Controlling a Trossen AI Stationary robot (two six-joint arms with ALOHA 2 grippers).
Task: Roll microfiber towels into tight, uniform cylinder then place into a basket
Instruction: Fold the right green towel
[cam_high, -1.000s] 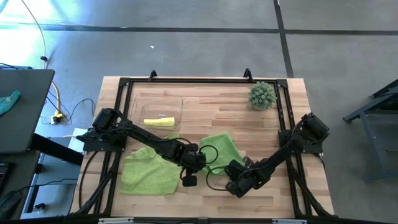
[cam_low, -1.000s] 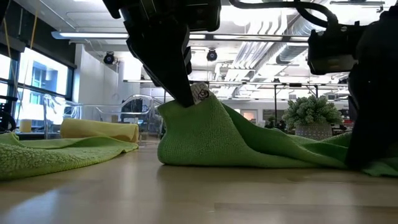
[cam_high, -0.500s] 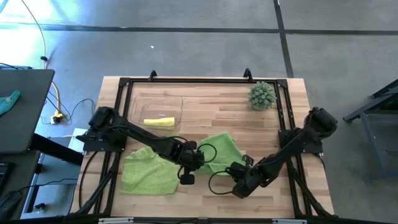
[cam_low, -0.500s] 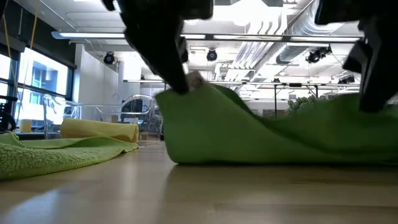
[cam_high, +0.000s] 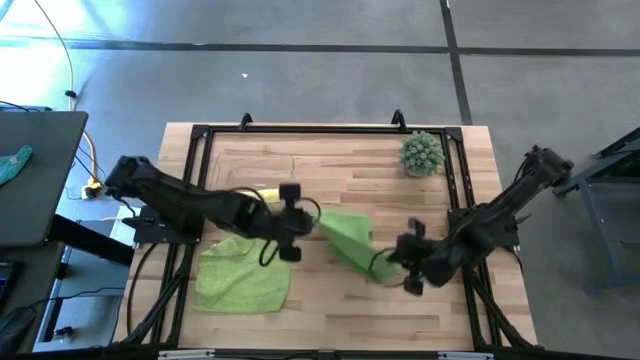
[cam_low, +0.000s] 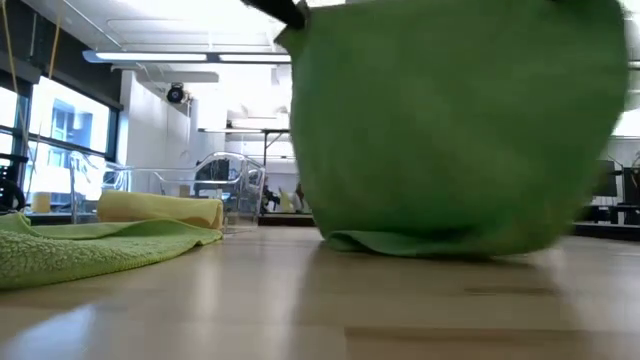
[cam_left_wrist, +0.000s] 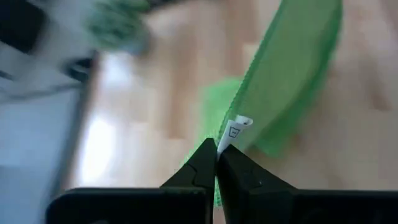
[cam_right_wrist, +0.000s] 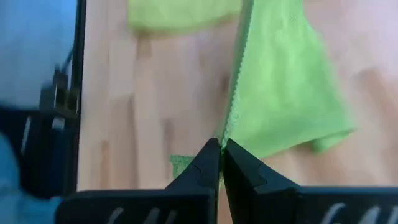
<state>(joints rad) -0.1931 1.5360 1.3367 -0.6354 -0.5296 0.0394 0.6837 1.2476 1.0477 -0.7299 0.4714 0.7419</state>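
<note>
Overhead, both arms hold one lime green towel (cam_high: 348, 238) stretched between them above the table's middle. The left gripper (cam_high: 300, 215) sits at roughly 9 o'clock of that cloth, its jaws pressed together on one corner; the left wrist view shows the dark fingertips (cam_left_wrist: 205, 163) pinching the green edge just beside a small white care tag (cam_left_wrist: 235, 130). The right gripper (cam_high: 395, 258) is at about 4 o'clock of the cloth, jaws likewise clamped on the hem, with the right wrist view showing its fingertips (cam_right_wrist: 211, 155) closed on the stitched edge (cam_right_wrist: 235, 93).

From the table-height camera the held towel (cam_low: 450, 120) hangs as a broad green sheet, its lower fold resting on the wooden table (cam_low: 300, 310).

A second lime green towel (cam_high: 242, 275) lies spread flat at about 7 o'clock of the table's centre, well apart from the lifted one. The clear basket (cam_high: 225, 165) stands at about 10 o'clock, with the rolled yellow towel (cam_high: 255, 194) lying inside it. A spiky green ball plant (cam_high: 421, 153) stands at about 2 o'clock, near the far right corner.
</note>
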